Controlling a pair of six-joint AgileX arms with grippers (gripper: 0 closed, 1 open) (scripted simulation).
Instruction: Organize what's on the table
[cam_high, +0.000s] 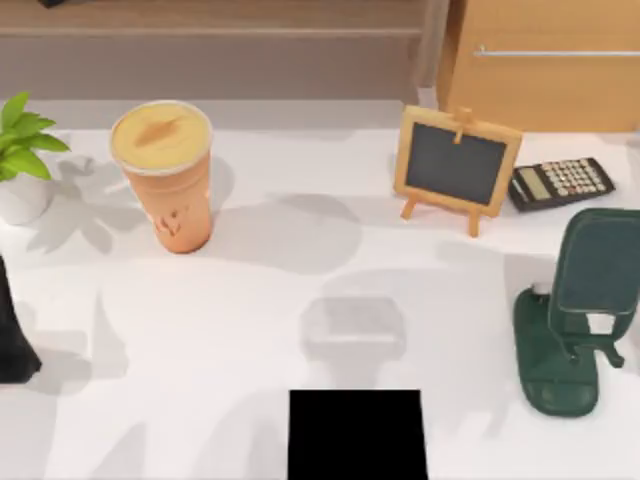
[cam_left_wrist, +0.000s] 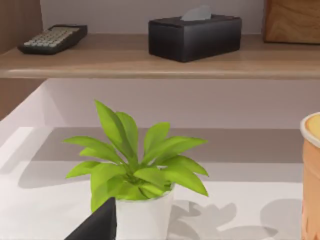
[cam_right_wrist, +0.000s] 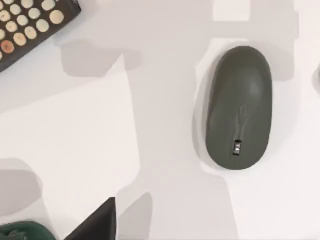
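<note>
The table (cam_high: 300, 330) is the white surface under everything, and the small chalkboard easel (cam_high: 457, 165) near its back edge serves as the marker here. Just beside the easel, toward the top view's right, lies a dark calculator (cam_high: 560, 183). In front of the easel and to the right stands a green phone stand (cam_high: 565, 330). Well to the easel's left is an orange lidded cup (cam_high: 165, 175), and farther left again a potted plant (cam_high: 20, 160). Behind the easel rises the wooden cabinet (cam_high: 540, 60).

The left arm (cam_high: 12, 335) sits far left of the easel, in front of the plant. Its wrist camera looks level at the plant, probably because that pot is the nearest thing to take. A dark edge of the left gripper (cam_left_wrist: 97, 226) shows there; I cannot tell whether it is open or closed.

The right wrist camera looks straight down on a grey computer mouse (cam_right_wrist: 239, 107), apart from the calculator's corner, which suggests a hover to line up over it. An edge of the right gripper (cam_right_wrist: 97, 222) shows; its state I cannot tell either. Nothing is held that I can see, so the sorting seems barely begun.
</note>
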